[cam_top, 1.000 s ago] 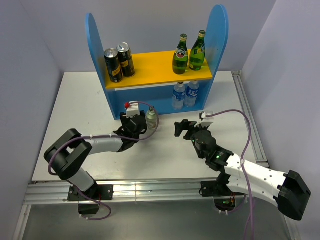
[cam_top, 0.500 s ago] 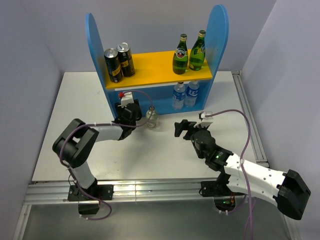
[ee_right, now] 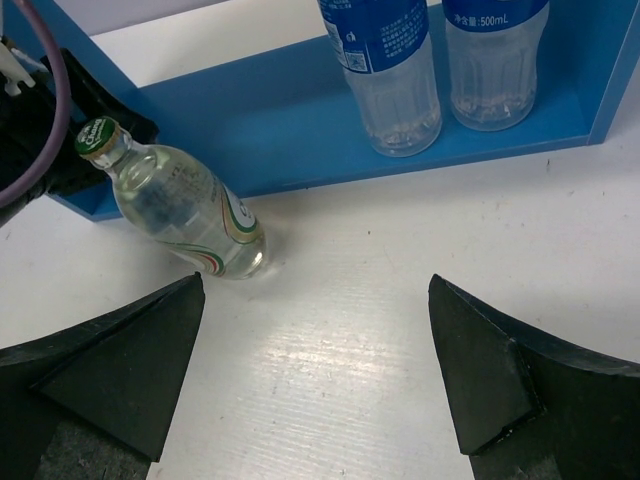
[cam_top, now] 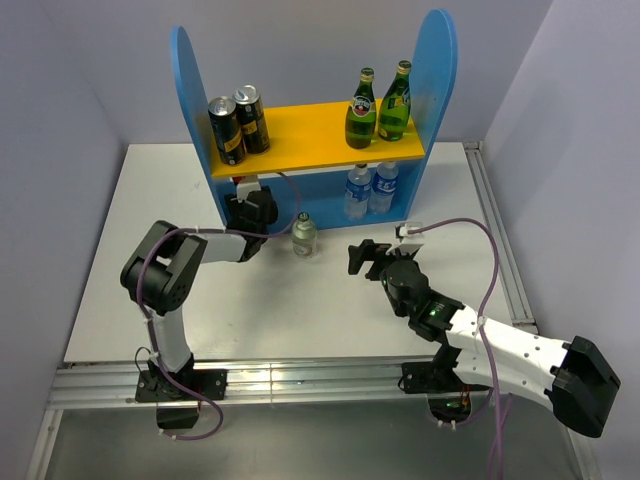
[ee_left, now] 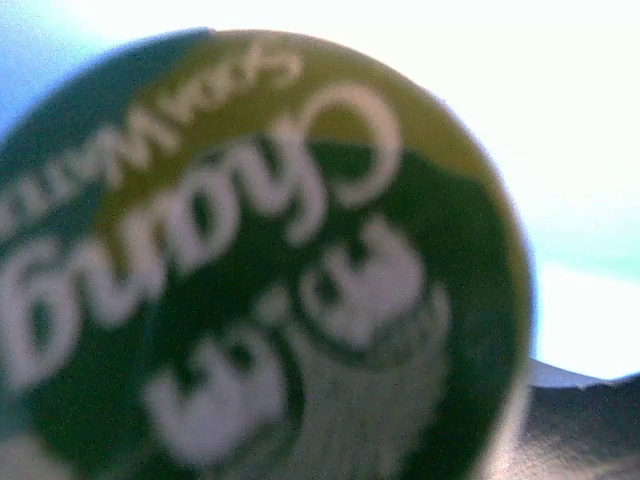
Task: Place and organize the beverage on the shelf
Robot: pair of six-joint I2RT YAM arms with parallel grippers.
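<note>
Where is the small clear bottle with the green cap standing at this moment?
In the top view the small clear bottle stands on the table just before the blue shelf, left of the two water bottles.

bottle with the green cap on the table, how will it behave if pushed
The bottle stands upright on a small round base, so a push up high would probably tip it. Round-bodied, it would likely roll once down. Its smooth clear wall looks like glass: possibly slippery and breakable.
</note>
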